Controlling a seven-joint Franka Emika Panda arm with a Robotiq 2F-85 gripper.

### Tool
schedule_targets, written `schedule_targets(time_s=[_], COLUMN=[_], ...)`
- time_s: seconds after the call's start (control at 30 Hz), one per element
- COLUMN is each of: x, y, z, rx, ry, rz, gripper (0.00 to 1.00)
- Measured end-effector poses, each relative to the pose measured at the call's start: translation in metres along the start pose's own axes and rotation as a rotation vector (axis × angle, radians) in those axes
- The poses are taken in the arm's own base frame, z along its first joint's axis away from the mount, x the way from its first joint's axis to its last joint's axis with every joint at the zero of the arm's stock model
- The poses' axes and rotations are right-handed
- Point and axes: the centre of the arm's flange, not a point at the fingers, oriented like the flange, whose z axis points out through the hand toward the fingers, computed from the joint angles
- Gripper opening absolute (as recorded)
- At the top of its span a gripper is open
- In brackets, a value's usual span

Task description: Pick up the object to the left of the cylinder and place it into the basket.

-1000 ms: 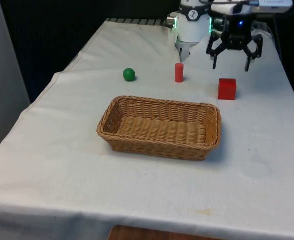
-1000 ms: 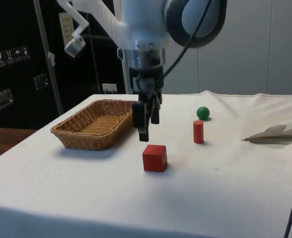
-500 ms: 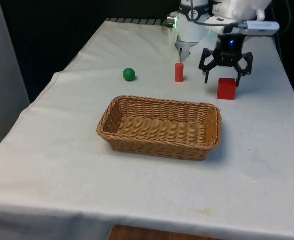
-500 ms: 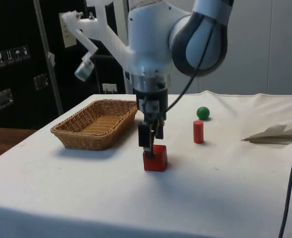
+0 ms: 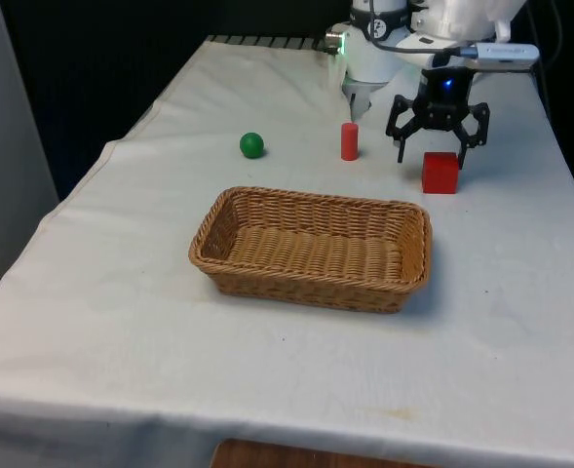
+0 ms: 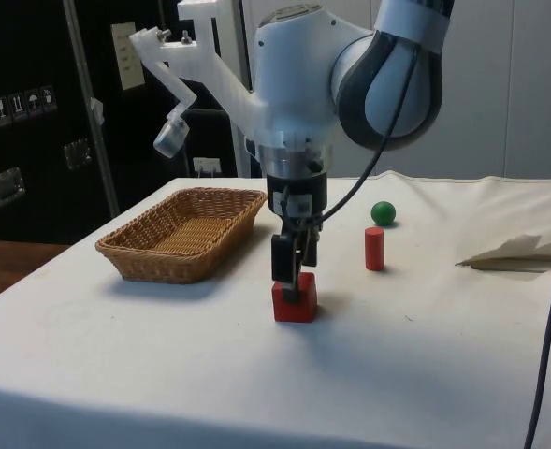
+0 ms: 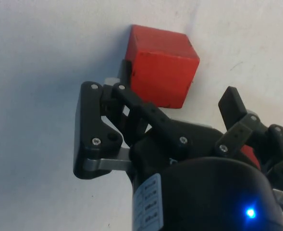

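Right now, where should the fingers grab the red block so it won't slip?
Take the red block by two opposite flat side faces, coming straight down from above. It sits flat on the white cloth with open room around it, and its sides are parallel, so the fingers should press evenly. The gripper hangs open just over it, which likely suits that approach; the red cylinder stands well apart.

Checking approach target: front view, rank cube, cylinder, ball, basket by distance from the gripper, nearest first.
1. Red cube: right at the gripper, between its fingers.
2. Red cylinder: toward the front view's left of the gripper.
3. Basket and green ball: farther toward the front view's left; too close to call.
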Motion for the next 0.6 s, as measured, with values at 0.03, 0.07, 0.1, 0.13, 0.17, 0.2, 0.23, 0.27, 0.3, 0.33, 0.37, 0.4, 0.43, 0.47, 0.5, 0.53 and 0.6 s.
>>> schedule_targets(time_s=[0.03,0.07,0.1,0.13,0.17,0.2,0.23,0.27,0.3,0.33,0.37,0.4,0.43,0.47,0.5,0.53,0.6], x=[0.0002,0.0006,0.0010,0.0011,0.0015,0.0022,0.0025,0.0033,0.0038,0.0038,0.0042,0.0042,0.0042,0.0042,0.0042,0.0043,0.0043], y=[-0.0005,-0.0015,-0.0025,-0.0029,-0.0034,-0.0040,-0.0045,-0.0047,-0.0054,-0.0054,-0.0055,-0.0055,-0.0055,-0.0055,-0.0055,-0.0050,-0.0050], z=[0.0001,0.0010,0.0019,0.0030,0.0044,0.0052,0.0065,0.0073,0.0083,0.0083,0.0080,0.0080,0.0080,0.0080,0.0080,0.0080,0.0080], rx=[0.000,0.000,-0.001,-0.001,-0.002,-0.003,-0.004,-0.005,-0.006,-0.006,-0.006,-0.006,-0.006,-0.006,-0.006,-0.006,-0.006], ry=[0.000,-0.001,-0.001,-0.003,-0.005,-0.004,-0.006,-0.006,-0.006,-0.006,-0.005,-0.005,-0.005,-0.005,-0.005,-0.005,-0.005], rz=[-0.001,0.000,-0.002,-0.001,-0.001,-0.001,0.000,0.000,0.000,0.000,0.000,0.000,0.000,0.000,0.001,0.002,0.002], gripper=[1.00,1.00,1.00,1.00,1.00,1.00,1.00,1.00,1.00,1.00,1.00,1.00,1.00,0.93,0.75,0.65,0.44])
